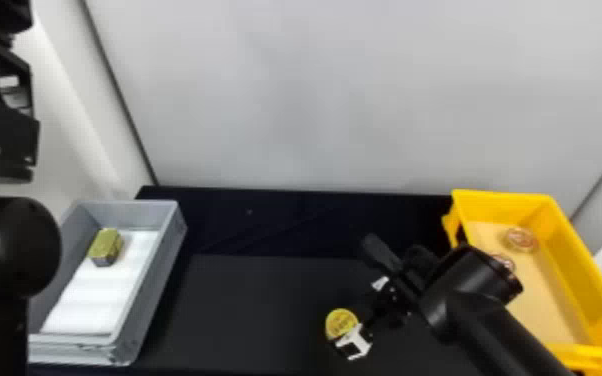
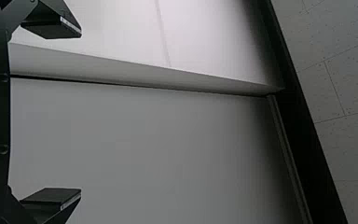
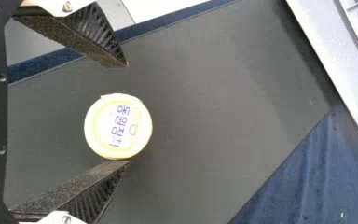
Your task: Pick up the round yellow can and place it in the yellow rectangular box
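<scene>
On the dark bench [image 1: 245,310], the round yellow can [image 1: 341,320] sits between the right claw's [image 1: 352,319] fingers. From the head view I get the yellow rectangular box [image 1: 582,260] on the right, two small round items [image 1: 521,239] [image 1: 504,261] inside, and the gray bin [image 1: 165,260] on the left, holding a greenish block [image 1: 106,246]. The right wrist view gives me the can's pale lid with blue print, and the right claw [image 3: 127,113] spread wide around it, one finger much nearer the can; I can't tell whether they touch. My left claw [image 1: 10,130] is parked up high; in its wrist view the left claw's [image 2: 80,113] fingers stand well apart, nothing between them, facing pale walls [image 2: 144,149] and ceiling panels [image 2: 349,88].
</scene>
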Controlling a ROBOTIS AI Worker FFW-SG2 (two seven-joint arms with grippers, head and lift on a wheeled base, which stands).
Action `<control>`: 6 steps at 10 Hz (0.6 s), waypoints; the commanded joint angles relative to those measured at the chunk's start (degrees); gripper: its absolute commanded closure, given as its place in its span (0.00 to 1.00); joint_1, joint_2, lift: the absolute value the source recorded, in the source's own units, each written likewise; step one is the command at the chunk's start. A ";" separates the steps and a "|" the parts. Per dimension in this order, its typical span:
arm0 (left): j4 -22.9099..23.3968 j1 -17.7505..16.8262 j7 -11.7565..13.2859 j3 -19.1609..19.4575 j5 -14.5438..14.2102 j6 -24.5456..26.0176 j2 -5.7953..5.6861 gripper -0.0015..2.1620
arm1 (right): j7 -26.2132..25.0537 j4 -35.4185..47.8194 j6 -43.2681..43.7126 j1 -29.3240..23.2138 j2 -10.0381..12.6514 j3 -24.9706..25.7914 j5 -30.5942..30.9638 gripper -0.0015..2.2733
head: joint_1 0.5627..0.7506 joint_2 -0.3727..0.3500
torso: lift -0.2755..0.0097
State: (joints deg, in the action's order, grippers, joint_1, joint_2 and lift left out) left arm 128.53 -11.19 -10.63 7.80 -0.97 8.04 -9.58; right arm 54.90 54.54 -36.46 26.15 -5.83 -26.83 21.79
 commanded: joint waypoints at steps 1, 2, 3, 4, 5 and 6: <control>-0.03 -0.06 -0.01 -0.06 0.00 -0.12 0.09 0.04 | -0.38 -0.75 0.67 0.21 -0.06 -0.43 -0.15 0.01 | 0.70 0.59 | 0.96; -0.03 -0.06 -0.01 -0.06 0.00 -0.21 0.18 0.04 | -0.47 -1.10 1.29 0.57 -0.15 -1.04 -0.07 0.01 | 0.70 0.59 | 0.96; -0.12 -0.06 -0.01 -0.15 0.00 -0.30 0.18 0.04 | -0.82 -1.72 1.73 0.74 -0.15 -1.22 -0.15 0.01 | 0.70 0.59 | 0.96; -0.12 -0.06 -0.01 -0.15 0.00 -0.30 0.26 0.04 | -1.00 -1.81 1.90 0.74 -0.15 -1.40 -0.15 0.01 | 0.70 0.59 | 0.96; -0.12 -0.06 -0.01 -0.15 0.00 -0.30 0.26 0.04 | -1.18 -1.98 2.17 0.83 -0.23 -1.75 -0.07 0.01 | 0.70 0.59 | 0.96; -0.21 -0.06 -0.01 -0.24 0.00 -0.39 0.26 0.04 | -1.26 -2.51 2.61 0.92 -0.15 -1.92 -0.15 0.01 | 0.70 0.59 | 0.96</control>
State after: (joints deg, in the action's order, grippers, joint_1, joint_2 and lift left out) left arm 128.41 -11.25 -10.63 7.62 -0.97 7.73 -9.33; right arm 53.74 52.52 -34.34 26.99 -6.00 -28.47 21.65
